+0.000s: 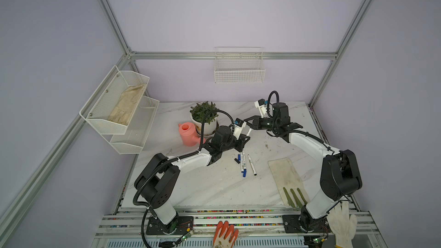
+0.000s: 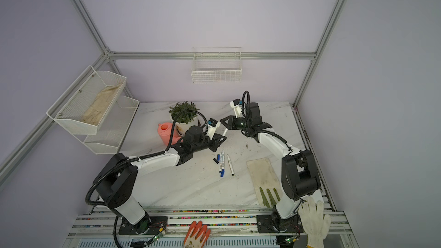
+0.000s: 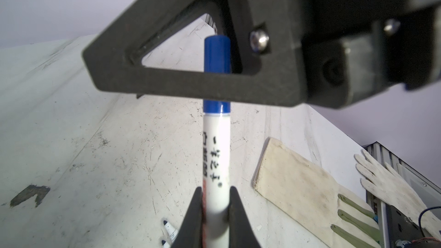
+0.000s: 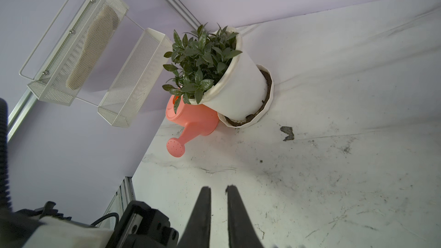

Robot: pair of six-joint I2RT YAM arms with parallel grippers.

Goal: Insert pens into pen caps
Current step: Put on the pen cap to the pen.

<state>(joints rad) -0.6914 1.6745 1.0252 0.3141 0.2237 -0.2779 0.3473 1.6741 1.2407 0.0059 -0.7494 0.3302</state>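
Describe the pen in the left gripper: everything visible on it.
The pen is slim, with a glossy white plastic-looking barrel printed with black characters and a blue cap on its far end. The left gripper clamps its barrel between black fingers, holding it off the table. A finger of the right gripper crosses the cap; contact cannot be told.

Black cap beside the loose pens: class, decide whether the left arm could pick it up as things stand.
Probably not yet: the black cap lies uncovered near the left gripper, but that gripper's fingers are shut on a capped pen.
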